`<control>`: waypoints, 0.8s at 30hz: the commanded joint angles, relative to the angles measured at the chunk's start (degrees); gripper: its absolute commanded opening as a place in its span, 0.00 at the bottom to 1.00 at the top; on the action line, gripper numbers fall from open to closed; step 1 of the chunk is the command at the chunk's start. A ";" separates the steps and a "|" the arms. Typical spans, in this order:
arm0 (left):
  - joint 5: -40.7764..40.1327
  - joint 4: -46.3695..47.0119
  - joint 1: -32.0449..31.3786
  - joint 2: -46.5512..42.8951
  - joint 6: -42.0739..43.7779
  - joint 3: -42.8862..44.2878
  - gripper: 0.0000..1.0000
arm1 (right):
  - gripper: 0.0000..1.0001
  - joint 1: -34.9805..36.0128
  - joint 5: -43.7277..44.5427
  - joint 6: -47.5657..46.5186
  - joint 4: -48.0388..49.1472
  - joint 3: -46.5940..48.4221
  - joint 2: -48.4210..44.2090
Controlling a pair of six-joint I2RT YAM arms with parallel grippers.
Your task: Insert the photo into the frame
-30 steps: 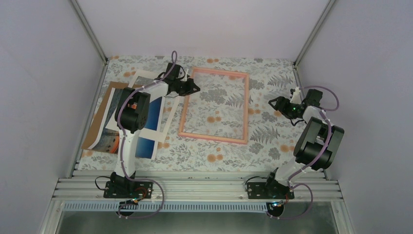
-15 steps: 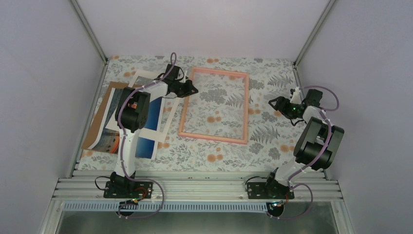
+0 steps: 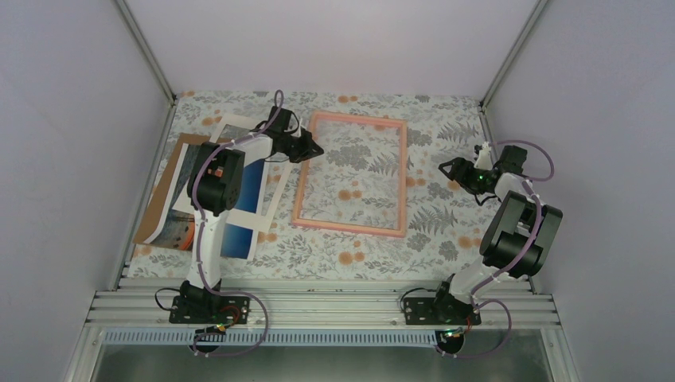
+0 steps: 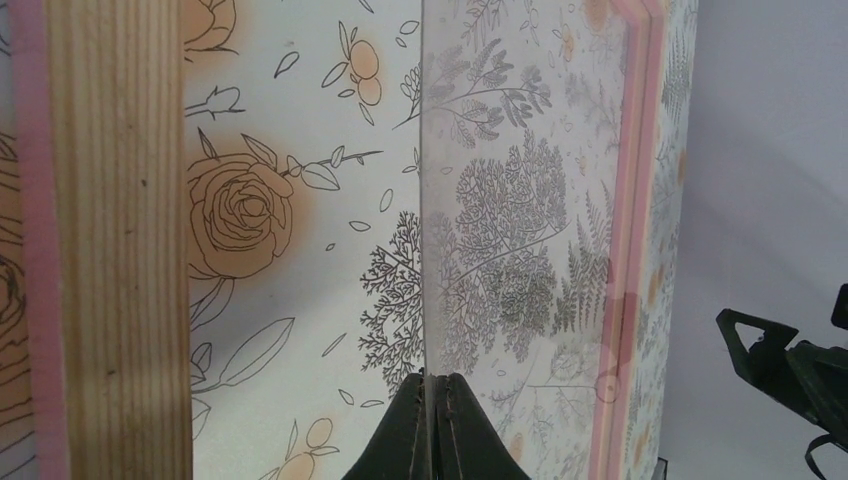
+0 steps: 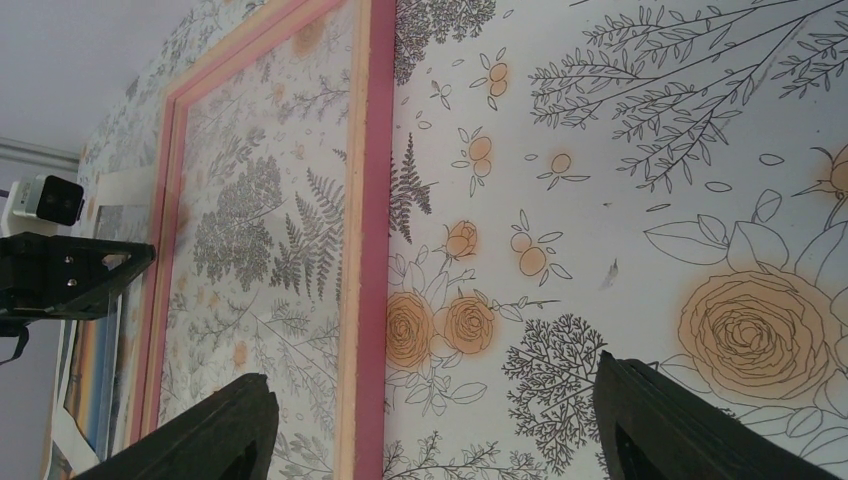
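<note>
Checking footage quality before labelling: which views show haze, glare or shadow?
Left wrist: the clear sheet pinched in the left claw greys the tablecloth on its right. Right wrist: sharp, right claw in silhouette. Top external: even, soft light.

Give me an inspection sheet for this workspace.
surface: floral table cover, flat.
job's things: frame lies flat mid-table, no print in it; photo at left, partly under the left arm.
clutter: white mat border and brown backing board stacked with the photo.
grippers: left gripper shut, low over the frame; right gripper open, holding nothing, right of the frame.
cables: purple leads run along both arms.
surroundings: plain walls; aluminium rail at near edge.
</note>
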 commanded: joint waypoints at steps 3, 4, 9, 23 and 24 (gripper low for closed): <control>2.79 -1.26 0.21 -2.77 -3.55 -1.25 0.02 | 0.78 0.86 -0.47 -0.64 0.62 0.48 0.47; 3.11 -1.09 0.18 -3.03 -3.89 -1.34 0.02 | 0.78 0.93 -0.51 -0.63 0.62 0.48 0.42; 4.25 -0.27 0.35 -3.75 -5.30 -1.96 0.02 | 0.79 1.23 -0.49 -0.68 0.53 0.40 0.44; 3.06 -1.76 0.53 -3.30 -6.39 -3.99 0.02 | 0.78 2.02 -0.38 -0.73 0.36 0.90 0.71; 2.89 -2.04 0.57 -3.13 -6.32 -4.02 0.02 | 0.78 2.11 -0.33 -0.81 0.37 0.92 0.67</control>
